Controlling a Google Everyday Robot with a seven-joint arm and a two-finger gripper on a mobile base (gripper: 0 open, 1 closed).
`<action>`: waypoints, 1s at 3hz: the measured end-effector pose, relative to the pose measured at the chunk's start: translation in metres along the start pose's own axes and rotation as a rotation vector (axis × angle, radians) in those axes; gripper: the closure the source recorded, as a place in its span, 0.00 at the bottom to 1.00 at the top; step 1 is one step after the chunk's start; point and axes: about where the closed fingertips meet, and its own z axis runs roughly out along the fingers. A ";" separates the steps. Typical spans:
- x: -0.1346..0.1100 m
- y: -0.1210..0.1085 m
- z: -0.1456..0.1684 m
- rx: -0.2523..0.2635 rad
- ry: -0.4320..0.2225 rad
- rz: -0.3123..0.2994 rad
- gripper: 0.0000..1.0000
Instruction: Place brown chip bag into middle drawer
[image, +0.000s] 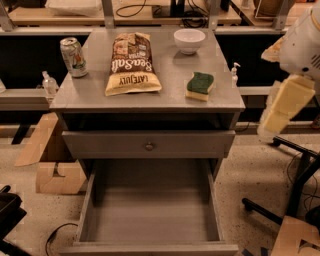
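The brown chip bag (133, 64) lies flat on the grey cabinet top (90, 92), left of centre, with its tan band toward the front edge and its lettering upside down to the camera. To its left and well apart stands a soda can (73, 56). A white bowl (189, 40) sits to the bag's right at the back of the top, and a green-and-yellow sponge (200, 85) rests nearer the front right. Under the top, a grey drawer front (100, 145) with a small round knob (149, 146) is shut. Below that, the middle drawer (150, 215) is pulled out toward the camera, showing its flat grey floor. The gripper (282, 107) hangs off the cabinet's right side, higher than the top, well apart from the bag. It holds nothing visible; it is open.
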 end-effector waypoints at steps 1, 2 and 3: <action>-0.020 -0.033 0.019 0.000 -0.046 0.053 0.00; -0.054 -0.076 0.036 0.045 -0.031 0.115 0.00; -0.097 -0.113 0.054 0.087 -0.002 0.159 0.00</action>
